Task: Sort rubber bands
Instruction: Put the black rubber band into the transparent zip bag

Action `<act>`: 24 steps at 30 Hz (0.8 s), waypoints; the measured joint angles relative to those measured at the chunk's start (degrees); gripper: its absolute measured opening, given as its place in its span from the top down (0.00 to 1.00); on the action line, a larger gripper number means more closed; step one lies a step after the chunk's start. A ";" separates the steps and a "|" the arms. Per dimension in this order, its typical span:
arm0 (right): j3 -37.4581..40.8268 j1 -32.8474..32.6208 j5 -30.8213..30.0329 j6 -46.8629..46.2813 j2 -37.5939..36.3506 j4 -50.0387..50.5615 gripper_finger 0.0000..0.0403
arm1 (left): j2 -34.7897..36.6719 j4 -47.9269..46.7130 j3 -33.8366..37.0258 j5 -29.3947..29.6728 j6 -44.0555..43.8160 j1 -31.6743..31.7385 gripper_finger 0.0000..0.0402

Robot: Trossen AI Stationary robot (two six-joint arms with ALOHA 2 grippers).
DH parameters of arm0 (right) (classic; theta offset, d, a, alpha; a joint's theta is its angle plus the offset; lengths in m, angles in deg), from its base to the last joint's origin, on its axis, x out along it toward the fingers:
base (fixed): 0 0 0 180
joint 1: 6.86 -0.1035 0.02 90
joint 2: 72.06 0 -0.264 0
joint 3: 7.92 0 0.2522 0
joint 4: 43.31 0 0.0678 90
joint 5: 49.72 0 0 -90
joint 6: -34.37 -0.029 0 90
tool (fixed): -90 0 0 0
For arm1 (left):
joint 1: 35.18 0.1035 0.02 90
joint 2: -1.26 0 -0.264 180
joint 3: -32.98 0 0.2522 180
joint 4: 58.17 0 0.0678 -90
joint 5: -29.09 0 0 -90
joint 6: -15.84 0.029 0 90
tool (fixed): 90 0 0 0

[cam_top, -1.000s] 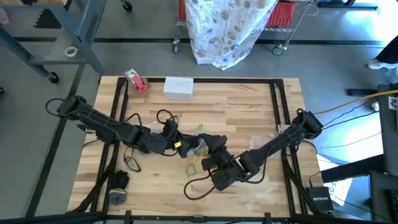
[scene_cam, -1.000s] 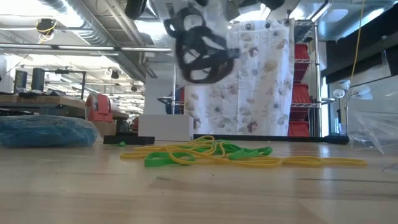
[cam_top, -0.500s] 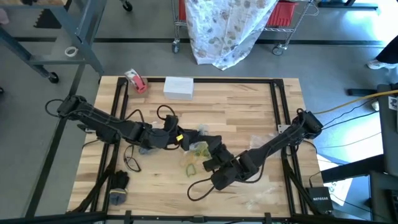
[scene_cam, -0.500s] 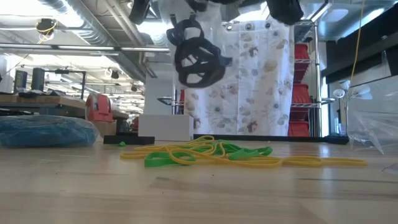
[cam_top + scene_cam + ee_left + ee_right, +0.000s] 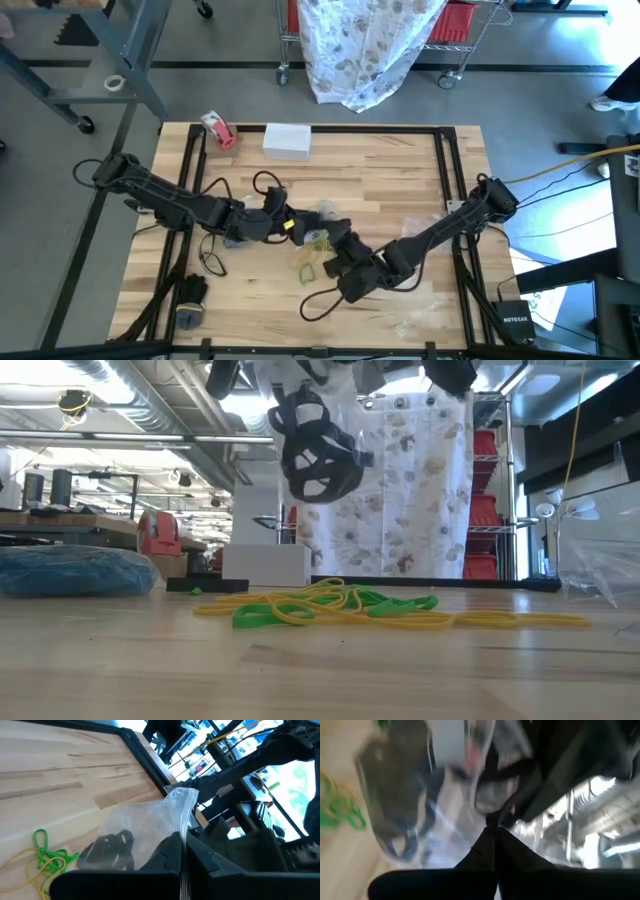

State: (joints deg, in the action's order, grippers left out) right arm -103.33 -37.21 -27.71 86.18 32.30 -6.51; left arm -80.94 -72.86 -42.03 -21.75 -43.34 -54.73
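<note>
Rubber bands (image 5: 330, 607), green and yellow, lie loose in a tangle mid-table, near the front. Above them hangs a clear bag (image 5: 318, 445) with black bands inside, off the wood. Left gripper (image 5: 290, 226) and right gripper (image 5: 338, 233) both pinch the bag's plastic, fingers together. White box (image 5: 287, 140) and red tape roll (image 5: 220, 130) sit at far edge.

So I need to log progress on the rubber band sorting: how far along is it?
Partly done. Black rubber bands already sit in a clear plastic bag, which both the left gripper and the right gripper hold shut-fingered above the table. Still left: the green and yellow rubber bands lie in a tangled pile on the wood. A blue heap sits apart.
</note>
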 joint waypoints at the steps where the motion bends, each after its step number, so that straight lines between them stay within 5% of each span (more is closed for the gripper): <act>1: 0.00 0.00 1.82 1.36 0.00 -2.02 0.99 | -0.18 0.12 0.00 -0.02 0.08 -0.02 1.00; 10: -0.09 2.61 15.43 0.74 0.00 -11.57 0.99 | -0.33 0.69 0.02 -1.29 2.94 -1.20 1.00; 24: -0.09 7.95 18.86 -18.50 0.00 -3.48 0.99 | -0.31 0.77 0.00 -1.33 7.13 -3.85 1.00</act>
State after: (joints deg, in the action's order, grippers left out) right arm -103.42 -29.25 -8.85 67.68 32.30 -9.99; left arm -81.25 -72.08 -42.03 -23.09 -36.21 -58.58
